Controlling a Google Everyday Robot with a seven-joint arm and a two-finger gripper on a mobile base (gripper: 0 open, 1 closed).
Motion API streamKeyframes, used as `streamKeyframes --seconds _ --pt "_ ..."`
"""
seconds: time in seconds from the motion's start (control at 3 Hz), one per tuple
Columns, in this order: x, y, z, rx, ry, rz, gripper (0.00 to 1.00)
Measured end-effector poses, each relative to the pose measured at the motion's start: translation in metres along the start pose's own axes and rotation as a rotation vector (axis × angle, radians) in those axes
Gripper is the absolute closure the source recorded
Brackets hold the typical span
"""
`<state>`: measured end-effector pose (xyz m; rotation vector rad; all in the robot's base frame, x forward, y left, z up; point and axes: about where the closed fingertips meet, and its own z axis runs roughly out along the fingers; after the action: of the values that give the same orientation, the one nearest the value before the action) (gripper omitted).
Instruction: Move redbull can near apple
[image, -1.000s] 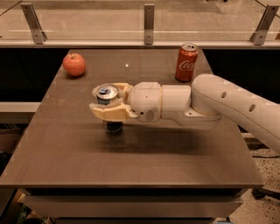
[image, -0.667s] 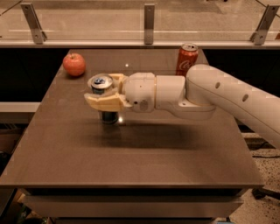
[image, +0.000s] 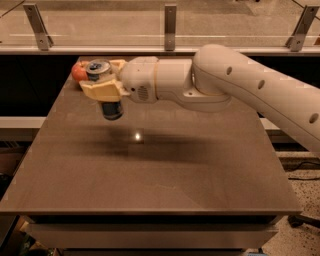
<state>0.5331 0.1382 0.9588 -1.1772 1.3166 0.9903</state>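
Observation:
The redbull can, silver and blue with a silver top, is held in my gripper above the table's far left part. The can hangs clear of the tabletop, tilted slightly. My gripper's tan fingers are shut around the can's upper half. The apple, red-orange, sits at the far left corner of the table, just behind and left of the can, partly hidden by it and by my gripper.
The brown table has a glass barrier with metal posts along its far edge. My white arm reaches in from the right across the back of the table. The red Coca-Cola can is hidden behind my arm.
My gripper has carried the redbull can up and toward the far left, closer to the apple. The arm now covers the red Coca-Cola can.

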Motion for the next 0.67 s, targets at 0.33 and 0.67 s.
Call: streamKeyframes --seconds 0.33,0.67 --pt "-0.012 -0.022 0.021 0.043 0.020 0.010 1.00" --pt "-0.016 -0.041 0.040 0.064 0.015 0.027 1.00"
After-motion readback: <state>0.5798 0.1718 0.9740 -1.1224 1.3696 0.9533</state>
